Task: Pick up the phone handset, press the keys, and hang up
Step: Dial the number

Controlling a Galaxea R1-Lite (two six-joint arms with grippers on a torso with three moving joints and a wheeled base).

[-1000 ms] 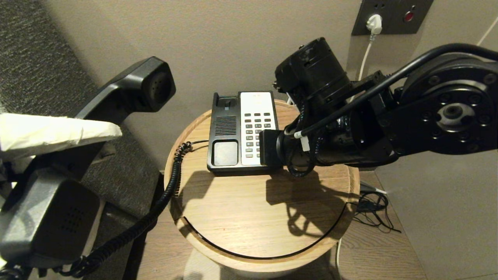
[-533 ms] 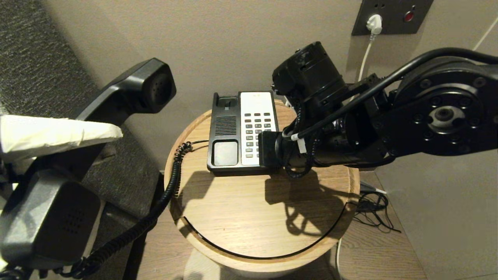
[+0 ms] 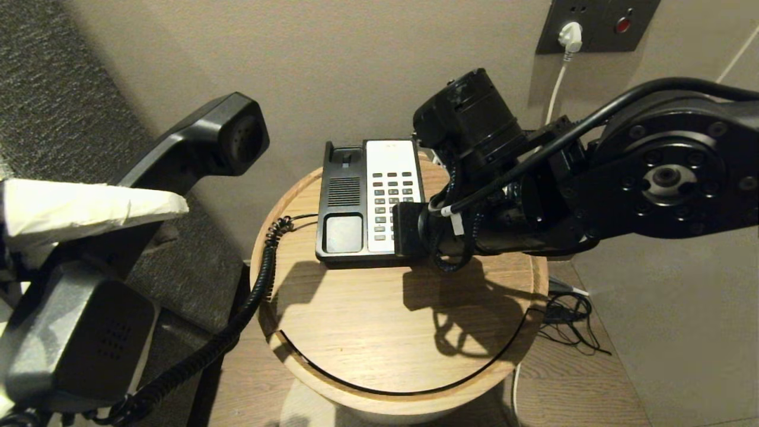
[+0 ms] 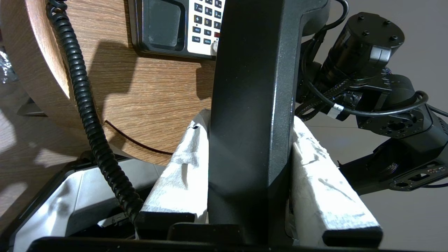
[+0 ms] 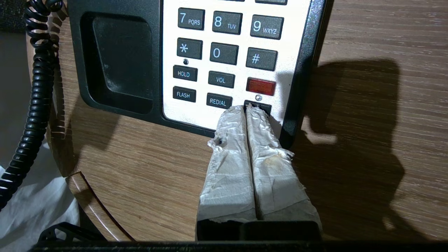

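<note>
The black phone handset (image 3: 195, 142) hangs in the air left of the table, with my left gripper (image 4: 249, 119) shut on its middle bar (image 4: 250, 105) between white-taped fingers (image 3: 95, 204). Its coiled cord (image 3: 261, 284) runs down to the phone base (image 3: 341, 201). The cradle is empty. My right gripper (image 5: 246, 108) is shut and empty. Its taped tips lie together on the bottom-right key, just below the red button (image 5: 260, 86) of the keys (image 5: 224, 54). In the head view the right arm (image 3: 533, 196) reaches over the keys (image 3: 391, 190) and hides the gripper's fingers.
The phone stands at the back of a round wooden table (image 3: 385, 320) against the wall. A wall outlet (image 3: 593, 24) with a white plug (image 3: 570, 35) is at the upper right. Thin cables (image 3: 569, 320) lie on the floor to the table's right.
The right arm has sunk slightly and edged left over the phone. The left gripper and the handset have stayed almost still.
</note>
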